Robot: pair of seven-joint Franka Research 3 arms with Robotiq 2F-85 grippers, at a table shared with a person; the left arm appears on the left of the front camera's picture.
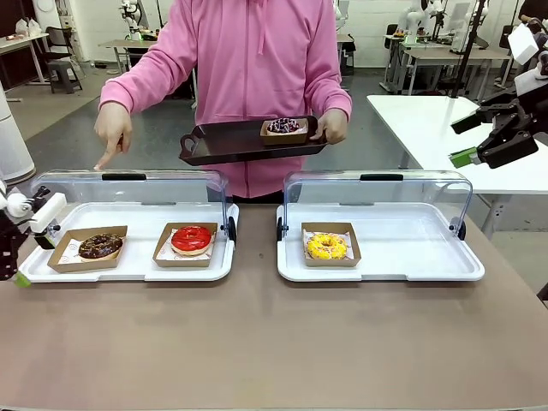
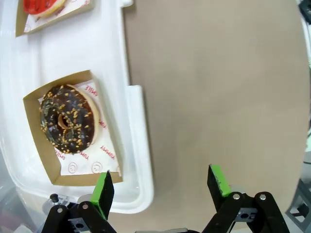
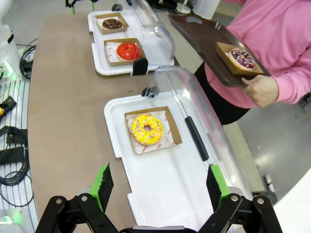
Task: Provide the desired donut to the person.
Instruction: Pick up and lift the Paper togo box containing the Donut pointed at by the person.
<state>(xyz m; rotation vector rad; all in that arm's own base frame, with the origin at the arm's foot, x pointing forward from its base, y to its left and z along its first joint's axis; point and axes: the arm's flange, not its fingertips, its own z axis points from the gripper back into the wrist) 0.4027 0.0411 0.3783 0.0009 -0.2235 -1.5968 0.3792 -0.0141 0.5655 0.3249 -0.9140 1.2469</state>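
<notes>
Bkgd: grey floor (image 1: 60, 128), white back wall (image 1: 94, 17). White table (image 1: 419, 120) at right, more desks (image 1: 445, 56) behind it. Dark chair (image 1: 64, 73) far left.

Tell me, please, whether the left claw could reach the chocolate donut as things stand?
Probably yes. The lid stands raised behind the tray, the left claw is open by the tray's edge, and nothing lies between it and the chocolate donut.
</notes>
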